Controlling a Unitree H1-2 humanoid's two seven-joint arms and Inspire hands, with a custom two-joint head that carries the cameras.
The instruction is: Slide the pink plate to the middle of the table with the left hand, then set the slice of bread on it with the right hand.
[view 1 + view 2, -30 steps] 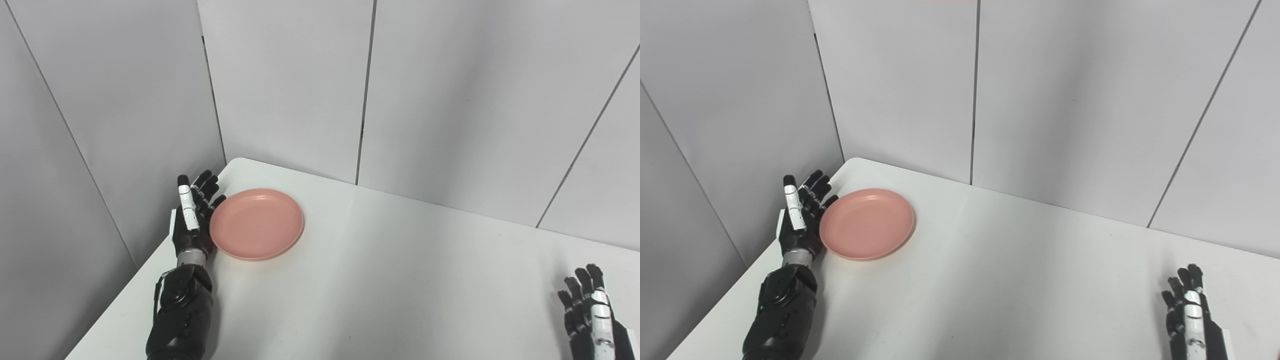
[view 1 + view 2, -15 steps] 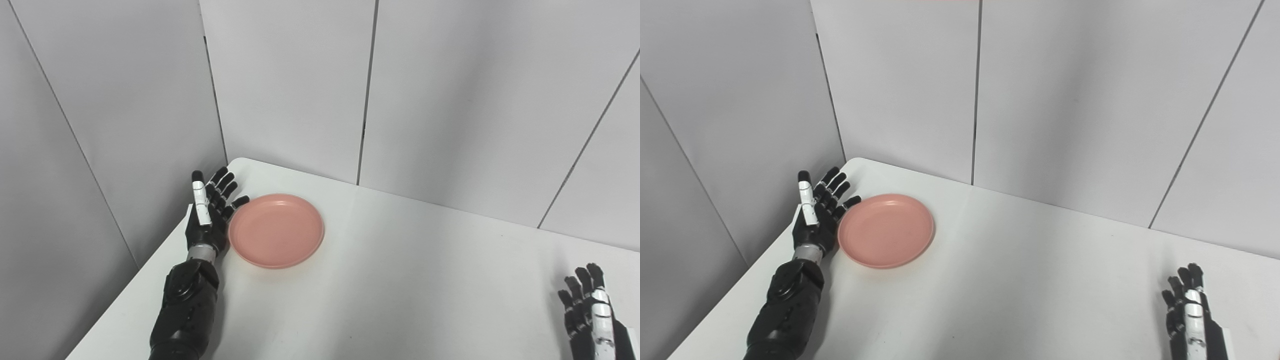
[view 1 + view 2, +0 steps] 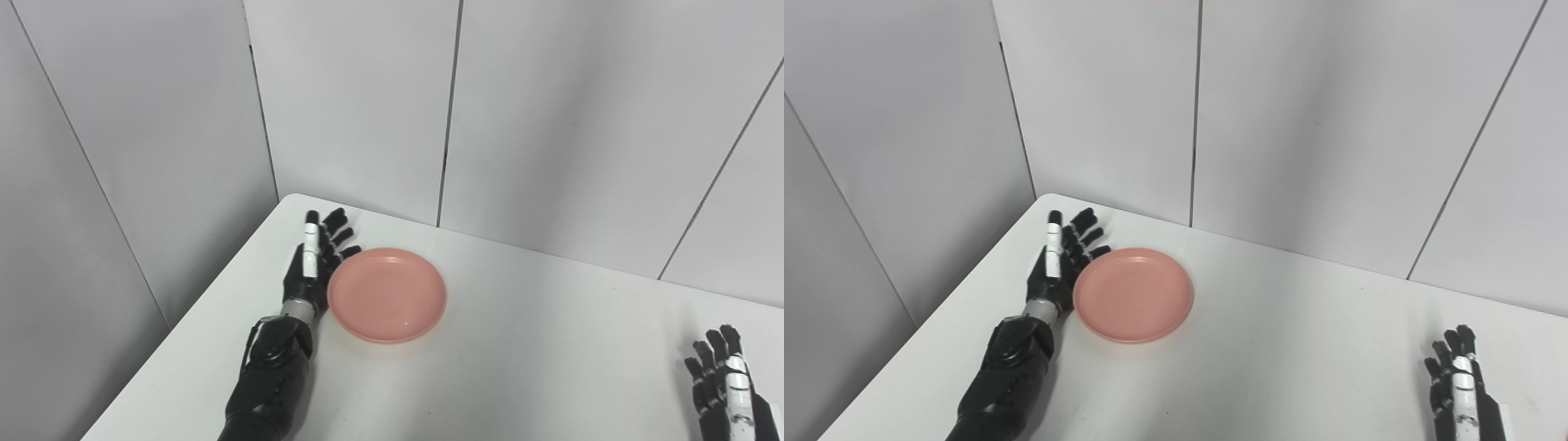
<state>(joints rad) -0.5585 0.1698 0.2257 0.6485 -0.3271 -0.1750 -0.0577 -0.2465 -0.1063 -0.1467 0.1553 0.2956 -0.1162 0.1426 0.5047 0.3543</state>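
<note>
Grey wall panels [image 3: 355, 104] with thin dark seams stand behind and to the left of the scene, meeting in a corner at the far left. A white table [image 3: 520, 343] fills the lower part of both views, with its rounded far-left corner tucked into that wall corner. The left arm [image 3: 269, 380], dark and glossy, comes in from the bottom edge and lies low along the left part of the table, reaching toward the far corner. The pink plate [image 3: 387, 294] sits flat on the table, left of the middle and nearer the far-left corner than the right side; it is round and shallow with a raised rim, and nothing lies in it. The left hand [image 3: 309, 269] stands on edge just beside the plate, palm turned toward it, pressed against the plate's left rim, holding nothing; its fingers [image 3: 340, 236] are straight and slightly spread, pointing away from the robot. One finger carries a white strip along its back. The right hand [image 3: 1458, 383] is well apart from the plate at the bottom right corner of the views, partly cut by the picture's edge, with its fingers stretched up and apart and nothing in its grasp. No slice of bread shows in either view.
</note>
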